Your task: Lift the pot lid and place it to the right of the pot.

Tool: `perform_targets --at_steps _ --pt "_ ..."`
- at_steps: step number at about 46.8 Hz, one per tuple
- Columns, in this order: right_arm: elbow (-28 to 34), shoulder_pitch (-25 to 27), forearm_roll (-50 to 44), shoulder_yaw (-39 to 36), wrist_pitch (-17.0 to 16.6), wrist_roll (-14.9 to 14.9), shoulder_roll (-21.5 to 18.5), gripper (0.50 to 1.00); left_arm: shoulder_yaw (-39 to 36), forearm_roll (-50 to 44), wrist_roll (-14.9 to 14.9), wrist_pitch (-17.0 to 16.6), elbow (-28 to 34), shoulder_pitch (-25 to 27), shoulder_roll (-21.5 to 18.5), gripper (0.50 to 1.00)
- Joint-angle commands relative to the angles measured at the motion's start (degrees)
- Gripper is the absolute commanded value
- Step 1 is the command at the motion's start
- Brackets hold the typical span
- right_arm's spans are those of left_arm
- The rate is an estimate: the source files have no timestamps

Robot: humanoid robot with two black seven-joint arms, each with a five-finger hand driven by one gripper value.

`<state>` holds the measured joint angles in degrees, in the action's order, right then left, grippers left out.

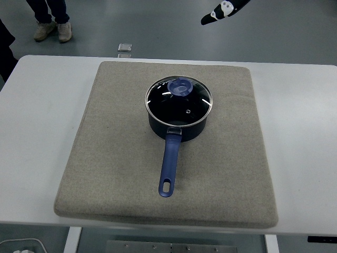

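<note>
The table's [37, 137] near edge runs along the bottom of the view, white and flat. A beige mat [116, 158] lies square on it and covers most of the middle.

The pot [176, 126] stands upright on the mat, a little beyond the mat's centre. Its blue handle [169, 167] points toward me and slightly left, lying just above the mat, with a hanging hole at the near end.

The lid [179, 100] is seated on the pot, level, its metal rim matching the pot's rim all round. It is glass, and the dark inside of the pot shows through it. The blue knob [180, 87] appears toward the far side of the lid. The mat to the right of the pot is where the lid would go; the lid is not there.

Beyond the table, a small square object [124, 47] lies on the grey floor. A person's shoes [51, 30] show at the top left.

At the top right, a small part of my right hand [224, 10] enters the view, high up and well apart from the pot. I cannot tell whether it is clenched or released. It touches nothing.
</note>
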<state>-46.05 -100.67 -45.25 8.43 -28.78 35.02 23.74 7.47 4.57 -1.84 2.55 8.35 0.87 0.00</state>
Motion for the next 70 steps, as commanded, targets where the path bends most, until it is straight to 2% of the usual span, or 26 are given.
perform_targets --at_steps 1,12,23,31,52,58,70 --pt "-1.06 0.21 -3.96 -0.25 0.74 -0.02 -0.01 0.919 0.0 0.0 0.0 0.0 0.0 0.01 0.0 1.0" --pt "-5.19 0.57 -16.8 -0.34 5.66 -0.02 -0.18 0.917 0.0 0.0 0.0 0.0 0.0 0.01 0.0 1.0" --pt "-6.95 0.83 -21.28 -0.17 6.81 -0.02 -0.71 0.917 0.0 0.0 0.0 0.0 0.0 0.01 0.0 1.0" --pt "-7.21 3.11 -25.68 -0.25 9.35 -0.02 -1.33 0.917 0.0 0.0 0.0 0.0 0.0 0.01 0.0 1.0" --pt "-7.13 6.98 -28.75 -0.17 12.17 -0.02 -3.17 0.917 0.0 0.0 0.0 0.0 0.0 0.01 0.0 1.0" --pt "-6.77 7.68 -30.69 -0.08 14.36 -0.02 -4.31 0.917 0.0 0.0 0.0 0.0 0.0 0.01 0.0 1.0" --pt "-6.51 7.95 -33.32 0.01 14.98 -0.02 -4.93 0.917 0.0 0.0 0.0 0.0 0.0 0.01 0.0 1.0"
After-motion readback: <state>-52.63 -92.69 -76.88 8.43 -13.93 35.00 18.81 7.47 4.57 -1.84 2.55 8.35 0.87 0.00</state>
